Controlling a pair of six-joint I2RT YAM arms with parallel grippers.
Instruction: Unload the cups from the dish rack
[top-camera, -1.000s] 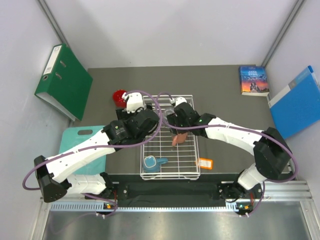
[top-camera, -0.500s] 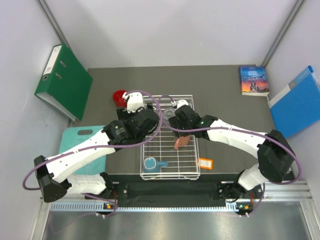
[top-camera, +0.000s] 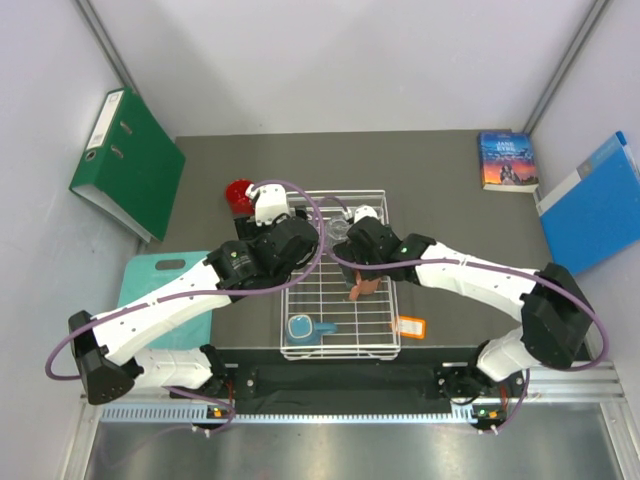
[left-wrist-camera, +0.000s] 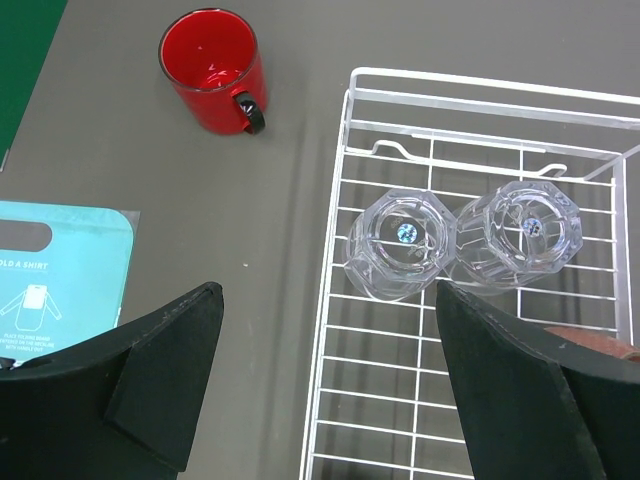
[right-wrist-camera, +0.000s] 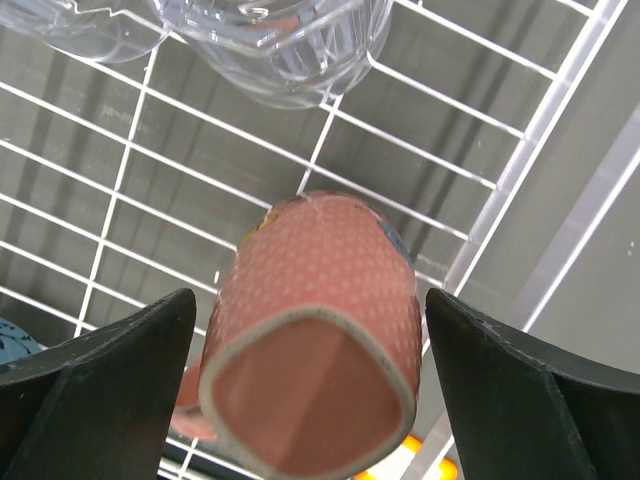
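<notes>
Released this last second, the pink mug (right-wrist-camera: 320, 290) lies in the dish rack (top-camera: 340, 355) between the right gripper's (right-wrist-camera: 310, 390) spread fingers. Blue mug (top-camera: 299, 326) nearer, two glasses (left-wrist-camera: 403, 243) beyond under the left gripper (left-wrist-camera: 330, 400), also parted. Only the red mug (left-wrist-camera: 212, 68) is out.

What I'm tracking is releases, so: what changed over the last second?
The right gripper opened and let go of the salmon-pink mug. The mug had shifted toward the near right of the dish rack and is now loose between the spread jaws. Unchanged: the left gripper open above the glass tumblers, the light-blue mug in the rack, and the red mug beside it.
</notes>
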